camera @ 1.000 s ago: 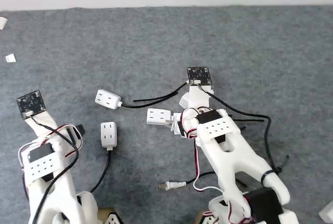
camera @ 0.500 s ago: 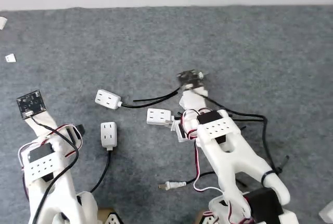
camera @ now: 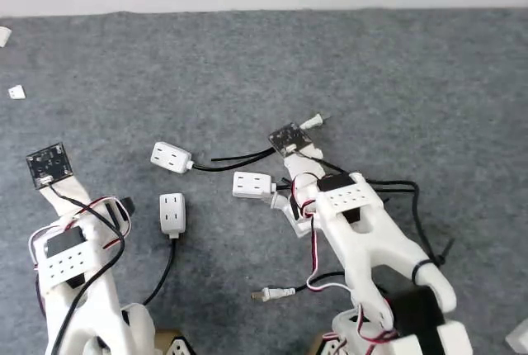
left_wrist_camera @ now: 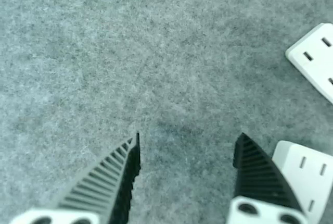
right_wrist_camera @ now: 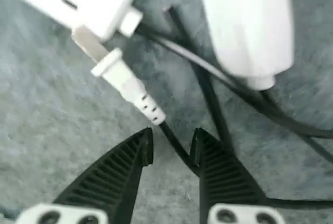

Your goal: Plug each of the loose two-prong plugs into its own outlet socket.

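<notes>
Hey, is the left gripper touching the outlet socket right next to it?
Apart. The high view shows a strip of bare carpet between the left gripper and that outlet socket.

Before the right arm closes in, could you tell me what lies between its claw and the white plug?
The white plug's own black cord, over grey carpet, as the right wrist view shows.

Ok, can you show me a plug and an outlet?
plug (right_wrist_camera: 127,88), right wrist view, middle of its white body.
outlet (left_wrist_camera: 305,181), left wrist view, on its slotted face.
</notes>
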Motion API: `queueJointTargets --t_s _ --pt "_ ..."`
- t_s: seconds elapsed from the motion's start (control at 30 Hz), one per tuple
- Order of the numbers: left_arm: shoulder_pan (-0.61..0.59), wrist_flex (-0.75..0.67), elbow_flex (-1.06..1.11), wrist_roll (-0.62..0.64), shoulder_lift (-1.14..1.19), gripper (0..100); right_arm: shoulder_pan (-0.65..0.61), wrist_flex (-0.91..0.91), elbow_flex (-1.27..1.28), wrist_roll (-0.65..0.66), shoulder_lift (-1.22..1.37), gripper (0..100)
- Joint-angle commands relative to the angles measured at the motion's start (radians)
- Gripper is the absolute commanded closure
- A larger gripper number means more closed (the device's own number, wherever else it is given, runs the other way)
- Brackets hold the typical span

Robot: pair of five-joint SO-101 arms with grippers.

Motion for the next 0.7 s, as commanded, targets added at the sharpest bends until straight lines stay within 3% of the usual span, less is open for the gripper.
queueJointTargets --t_s 0.0,0.1,0.43,0.53,0.67 --pt "-0.002 -0.023 -0.004 -0.005 0.002 73 0.013 0.024 -0.058 0.02 0.01 93.5" --pt "-0.002 -0.023 -0.004 -0.005 0.002 73 0.013 0.025 -0.061 0.02 0.013 99.1" --pt "-0.002 -0.023 -0.004 -0.005 0.002 73 0.056 0.044 -0.078 0.061 0.004 99.0" --pt "-0.002 -0.025 -0.004 -0.005 0.002 73 0.053 0.183 -0.161 0.204 -0.004 99.0" --pt "-0.002 -0.025 -0.004 -0.006 0.002 73 0.039 0.433 -0.262 0.585 -0.076 99.0"
